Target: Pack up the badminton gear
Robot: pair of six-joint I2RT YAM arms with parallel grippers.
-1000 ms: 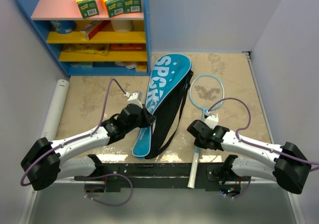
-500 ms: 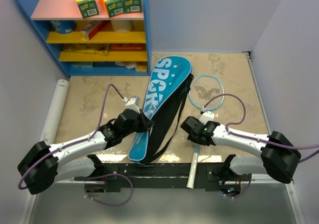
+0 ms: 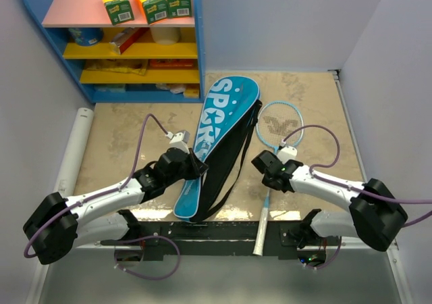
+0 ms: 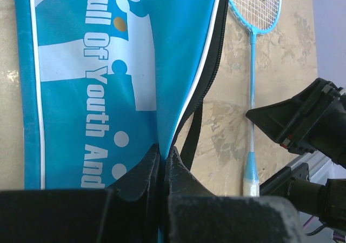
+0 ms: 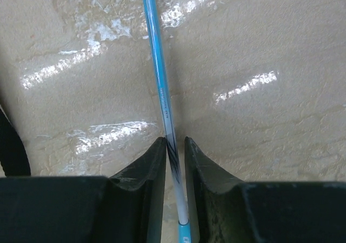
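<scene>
Beige marbled bench (image 3: 115,148) filled the space between pale walls, with a blue shelf unit (image 3: 196,47) at its far left corner carrying orange-green boxes (image 3: 150,0) on top. The long blue bag (image 3: 217,132), lettered "SPORT", lay diagonally across the middle, its black strap (image 3: 237,159) trailing along its right edge. Just beside it on the right lay one light-blue racket (image 3: 278,125), head toward the far wall and silver-white handle (image 3: 260,235) reaching the near edge. No second racket and no shuttlecocks could be made out.

The left pincer (image 4: 162,157) was pinched tight on the bag's edge near its lower end, next to the dark zip line. The right pincer (image 5: 174,146) straddled the racket's thin shaft (image 5: 161,86) low over the bench, its jaws only narrowly parted. A sliver of gap showed on each side of the shaft, so the grip did not look made yet.

By my reading, the step in hand was taking up the racket while the other arm held the bag ready. Next, the right jaws would need to close squarely on that slim, slippery shaft. After that the racket would have to be lifted level and steered head-first toward the bag's opening. The left arm would have to hold that edge up and apart enough for the wide head to enter without catching the strap.
</scene>
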